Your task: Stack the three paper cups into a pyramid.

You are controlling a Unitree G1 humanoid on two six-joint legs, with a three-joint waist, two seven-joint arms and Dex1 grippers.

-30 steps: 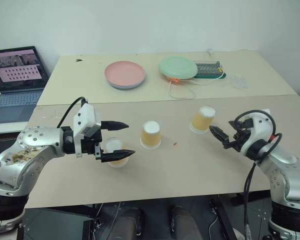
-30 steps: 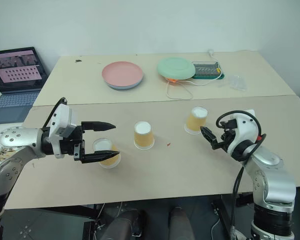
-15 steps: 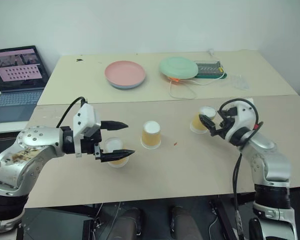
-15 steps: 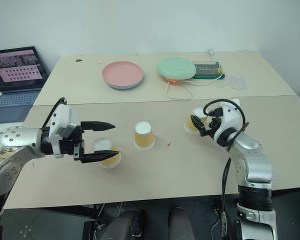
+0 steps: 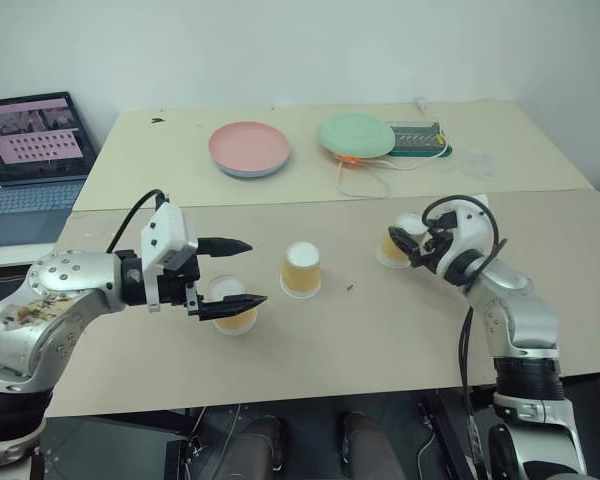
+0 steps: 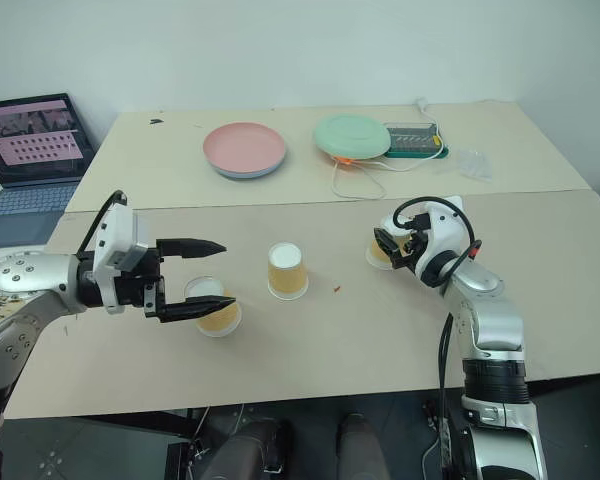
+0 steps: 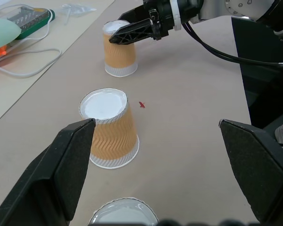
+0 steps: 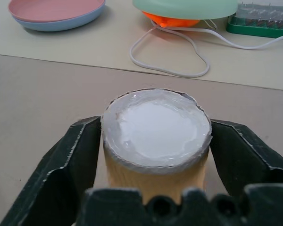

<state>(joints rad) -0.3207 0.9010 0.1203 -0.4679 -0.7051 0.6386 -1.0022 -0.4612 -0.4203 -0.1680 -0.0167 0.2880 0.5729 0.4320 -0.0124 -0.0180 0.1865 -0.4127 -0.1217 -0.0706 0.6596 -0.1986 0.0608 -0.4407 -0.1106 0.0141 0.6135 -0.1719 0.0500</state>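
Reaching forward since a second ago, the right end effector (image 8: 153, 200) now clasps the rightmost cup (image 5: 400, 243) on the surface (image 5: 380, 330); the left end effector (image 5: 235, 273) hangs released around the leftmost cup (image 5: 230, 302). A gentle, upright lift should avoid crushing it.

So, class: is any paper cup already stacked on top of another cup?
No. All three paper cups stand apart, upside down, each on the table itself.

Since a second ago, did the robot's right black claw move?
Yes. The right gripper has moved left, up to the yellow-orange paper cup nearest the green plate, with a finger on each side.
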